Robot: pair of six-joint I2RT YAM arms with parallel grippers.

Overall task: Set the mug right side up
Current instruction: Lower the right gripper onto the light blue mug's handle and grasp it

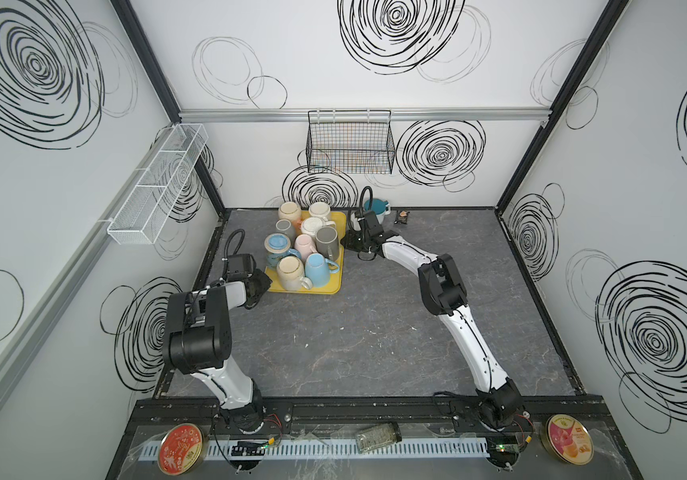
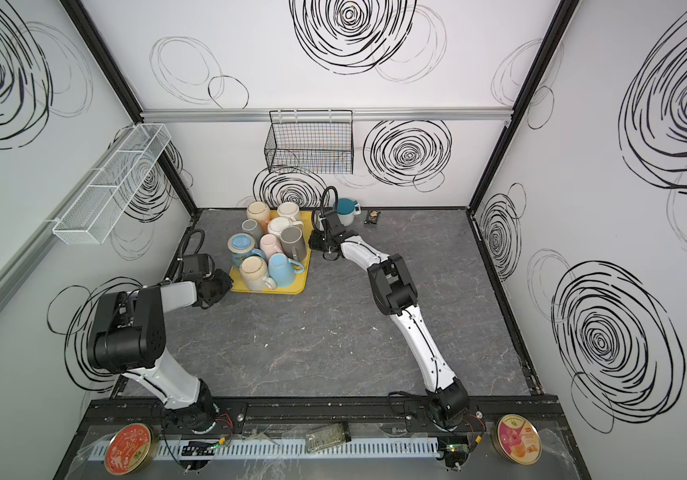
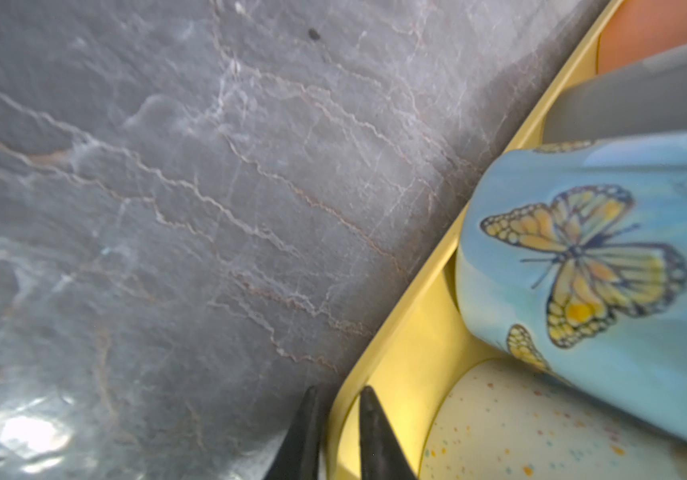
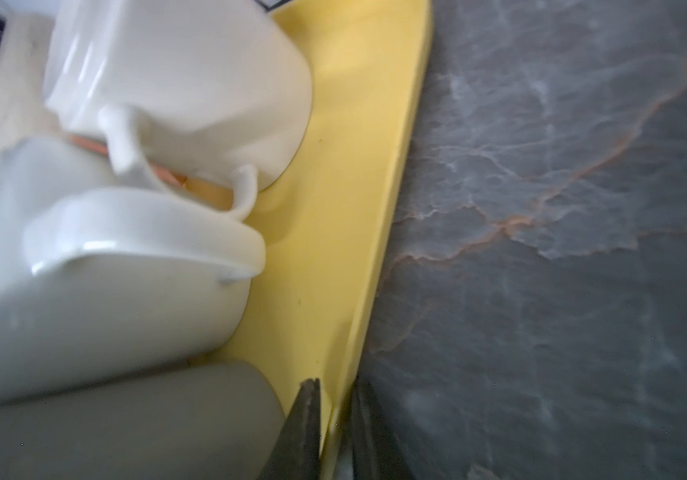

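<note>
All the upside-down candidates are crammed onto the yellow tray (image 1: pixel 327 287), which sits toward the back left of the grey marbled table (image 1: pixel 375 340). The butterfly mug (image 1: pixel 277 248) is at the tray's left edge. The speckled cream mug (image 1: pixel 290 270) and the light blue mug (image 1: pixel 317 268) are along the near edge, and the tall grey mug (image 1: pixel 327 243) is by the right edge. Most look bottom-up, though I can't tell for every one. A teal-and-white mug (image 1: pixel 376 209) stands off the tray, near the back wall.

The left gripper (image 1: pixel 264 286) is down at the tray's near-left corner. In its wrist view the jaws are drawn close with the yellow rim pinched between them. The right gripper (image 1: pixel 348 243) is at the tray's right edge beside the grey mug, and it's the same story there: jaws nipped onto the rim, no mug held.
</note>
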